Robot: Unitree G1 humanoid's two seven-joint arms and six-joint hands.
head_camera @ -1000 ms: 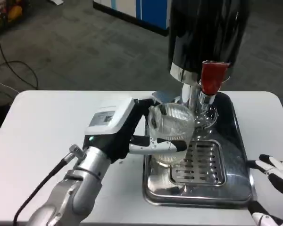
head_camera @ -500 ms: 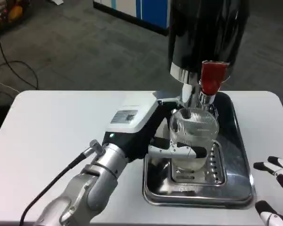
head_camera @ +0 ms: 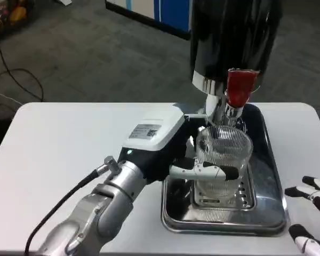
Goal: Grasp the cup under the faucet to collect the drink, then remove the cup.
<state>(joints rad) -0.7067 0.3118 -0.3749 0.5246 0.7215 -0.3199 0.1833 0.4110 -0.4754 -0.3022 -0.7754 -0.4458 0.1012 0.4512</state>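
The cup (head_camera: 223, 154) is clear ribbed glass, seemingly empty, standing upright with its mouth up and its long axis vertical. The left hand (head_camera: 168, 154) holds it from its left side, fingers (head_camera: 205, 172) wrapped across the front, just below the faucet (head_camera: 238, 90) and over the drip tray (head_camera: 266, 213). The right hand (head_camera: 309, 213) waits well to the right, fingers spread, holding nothing.

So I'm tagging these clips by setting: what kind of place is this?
Probably a lab or office demo space, not a café: a drink dispenser on a plain white table, grey carpet behind, loose cables on the floor.
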